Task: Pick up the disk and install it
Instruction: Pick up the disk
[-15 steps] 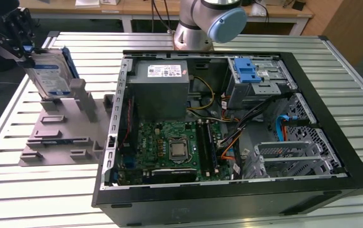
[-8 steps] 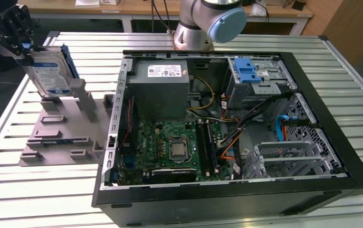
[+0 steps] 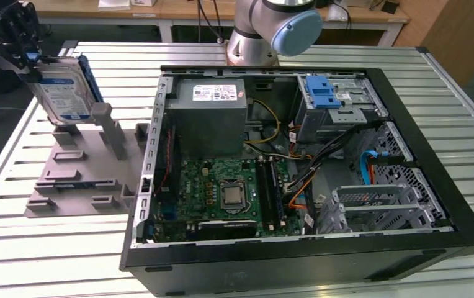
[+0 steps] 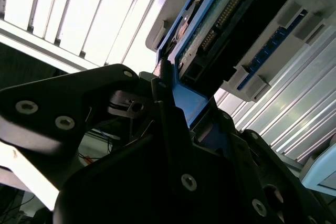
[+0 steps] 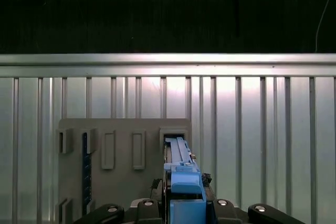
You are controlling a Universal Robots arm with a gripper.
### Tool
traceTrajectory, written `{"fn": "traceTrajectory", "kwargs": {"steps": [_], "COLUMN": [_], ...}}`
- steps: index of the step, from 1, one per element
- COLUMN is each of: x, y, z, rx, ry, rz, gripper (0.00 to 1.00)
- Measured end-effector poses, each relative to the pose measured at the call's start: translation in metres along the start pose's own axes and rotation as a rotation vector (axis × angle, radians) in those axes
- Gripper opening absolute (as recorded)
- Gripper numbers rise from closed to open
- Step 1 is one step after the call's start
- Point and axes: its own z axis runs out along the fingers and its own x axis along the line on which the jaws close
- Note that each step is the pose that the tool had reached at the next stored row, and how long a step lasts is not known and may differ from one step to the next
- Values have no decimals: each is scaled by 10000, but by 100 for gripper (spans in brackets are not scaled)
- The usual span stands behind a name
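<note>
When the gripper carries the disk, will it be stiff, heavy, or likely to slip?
Probably stiff: the disk is a flat metal block and hangs unbent from the gripper. Likely heavy for its size, so gripped at one end it may swing. Its blue carrier looks smooth; it might slip.

No print can be read anywhere. The disk (image 3: 63, 90), a flat rectangular silver hard drive framed in blue plastic, is over the corner of the slatted metal counter (image 3: 55, 254) at the upper part of the exterior view's left. Its broad face bears a white-and-blue label (image 3: 65, 102), but the lines of print on it are too small to make out. In the open black computer case (image 3: 303, 267) on the counter, the grey metal box (image 3: 210, 124) carries a white sticker (image 3: 214, 93) with dark marks and small symbols, none legible.
</note>
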Motion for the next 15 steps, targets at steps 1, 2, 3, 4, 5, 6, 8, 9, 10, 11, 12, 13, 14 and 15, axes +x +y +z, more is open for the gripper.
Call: {"fn": "traceTrajectory", "kwargs": {"steps": [1, 2, 3, 4, 5, 6, 8, 9, 10, 11, 12, 13, 14, 15], "x": [-1, -1, -2, -3, -3, -3, -5, -6, -6, -7, -8, -9, -10, -10], "y": [0, 0, 0, 0, 0, 1, 1, 1, 1, 1, 1, 1, 1, 1], "z": [-7, -15, -23, -31, -39, -47, -64, -72, -80, -87, -93, -100, -107, -114], "rx": [1, 1, 1, 1, 1, 1, 1, 1, 0, 0, 1, 2, 0, 2], "ry": [0, 0, 0, 0, 0, 0, 0, 0, 0, 0, -1, -1, 0, 0], "rz": [0, 0, 0, 1, 0, 0, 0, 0, 0, 0, 0, 0, 0, 0], "gripper": [36, 36, 36, 36, 36, 36, 36, 36, 36, 36, 36, 36, 36, 36]}}
